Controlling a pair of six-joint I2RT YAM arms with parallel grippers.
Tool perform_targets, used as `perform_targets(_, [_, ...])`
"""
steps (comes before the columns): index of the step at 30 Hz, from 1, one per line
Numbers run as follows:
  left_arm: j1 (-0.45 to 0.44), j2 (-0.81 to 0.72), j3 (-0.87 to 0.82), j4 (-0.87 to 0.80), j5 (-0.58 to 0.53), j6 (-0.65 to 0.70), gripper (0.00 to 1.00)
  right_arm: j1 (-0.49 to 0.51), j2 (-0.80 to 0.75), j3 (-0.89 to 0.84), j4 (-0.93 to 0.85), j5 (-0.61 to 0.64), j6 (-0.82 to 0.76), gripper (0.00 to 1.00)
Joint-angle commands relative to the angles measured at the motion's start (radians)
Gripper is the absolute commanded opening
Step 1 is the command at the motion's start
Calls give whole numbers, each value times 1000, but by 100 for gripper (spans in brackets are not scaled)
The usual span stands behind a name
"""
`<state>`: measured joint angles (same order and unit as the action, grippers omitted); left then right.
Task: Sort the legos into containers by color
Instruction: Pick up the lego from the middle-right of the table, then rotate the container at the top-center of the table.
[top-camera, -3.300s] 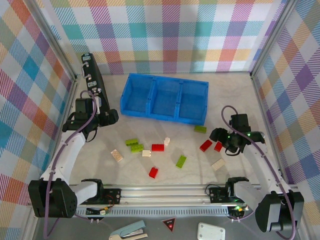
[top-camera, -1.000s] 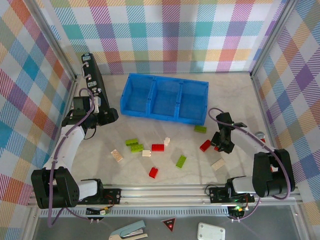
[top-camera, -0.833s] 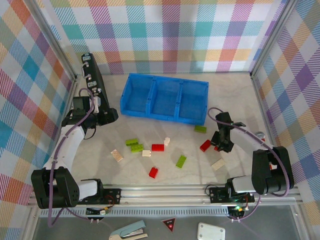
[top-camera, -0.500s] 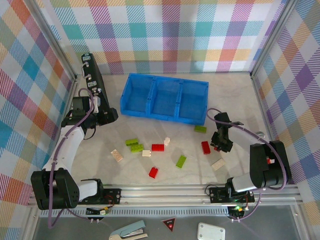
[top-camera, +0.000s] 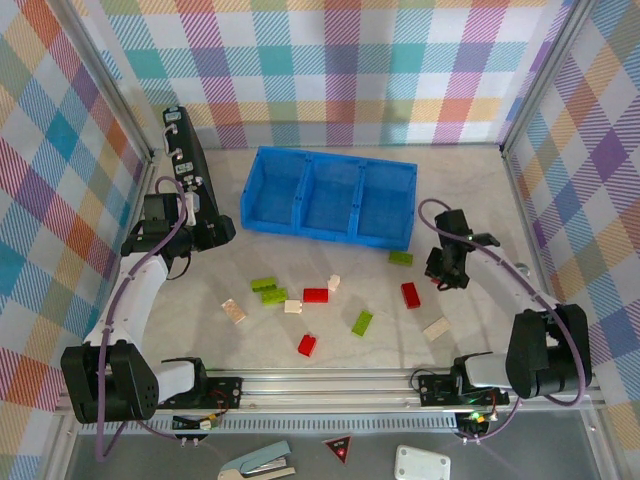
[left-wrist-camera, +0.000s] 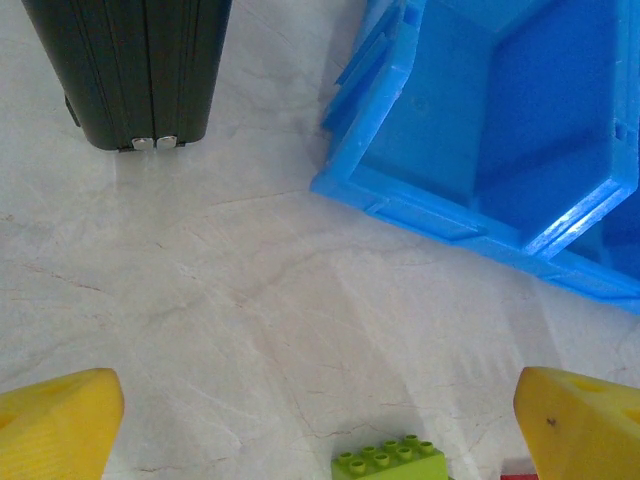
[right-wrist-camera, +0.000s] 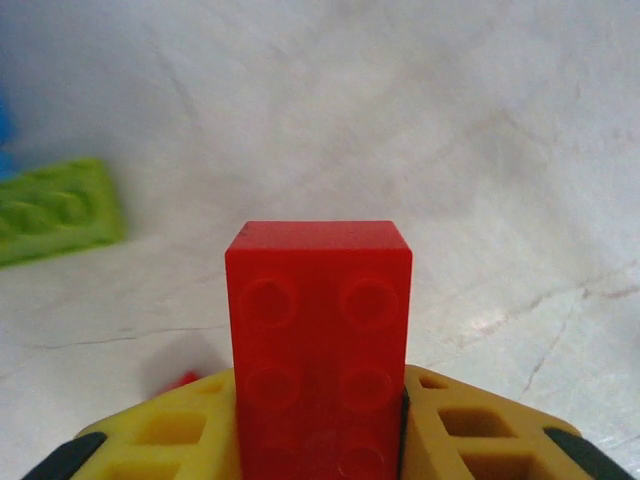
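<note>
My right gripper (top-camera: 446, 268) has come up off the bench (top-camera: 200, 330) and drawn in toward the tray (top-camera: 325, 232). It's clamped on a red brick (right-wrist-camera: 318, 340), one of the two reds that lay side by side a moment ago. The other red brick (top-camera: 411, 294) is left alone on the bench, near my gripper and apart from it.

The bench is pale and veined like marble. The tray is one long piece of glossy bright blue plastic with ribbed walls, split into three square compartments in a row, and all three show bare blue floor. The black device (top-camera: 186, 172) stands upright near the tray's left end.

My left gripper (top-camera: 217, 234) hovers between that device and the tray, spread wide and holding nothing. A lime brick (left-wrist-camera: 390, 462) pokes in at the bottom of its wrist view.

My red brick is shiny, with two columns of round studs, and is held flat between yellow fingers (right-wrist-camera: 470, 440) with cut-out cells. Behind it to the left lies a blurred green brick (right-wrist-camera: 55, 212). The scattered bricks (top-camera: 316, 295), red, lime and cream, all lie on the bench in front of the tray.
</note>
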<state>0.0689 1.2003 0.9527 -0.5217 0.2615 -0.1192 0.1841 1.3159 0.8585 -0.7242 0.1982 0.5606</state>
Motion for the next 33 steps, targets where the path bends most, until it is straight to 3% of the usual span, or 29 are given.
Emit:
perform_targets(1, [18, -13, 20, -5, 10, 0, 100, 16, -19, 89, -59, -70, -90, 33])
perform_targets(10, [19, -3, 20, -6, 14, 0, 100, 90, 134, 337, -76, -223, -225, 24])
perform_targets(17, [18, 5, 18, -9, 12, 2, 100, 124, 299, 481, -89, -301, -323, 23])
perform_targets(27, [17, 16, 24, -14, 23, 3, 100, 99, 454, 591, -177, -61, -423, 23])
perform_targets(33, [18, 13, 21, -11, 27, 3, 100, 47, 501, 649, -197, 14, -464, 23])
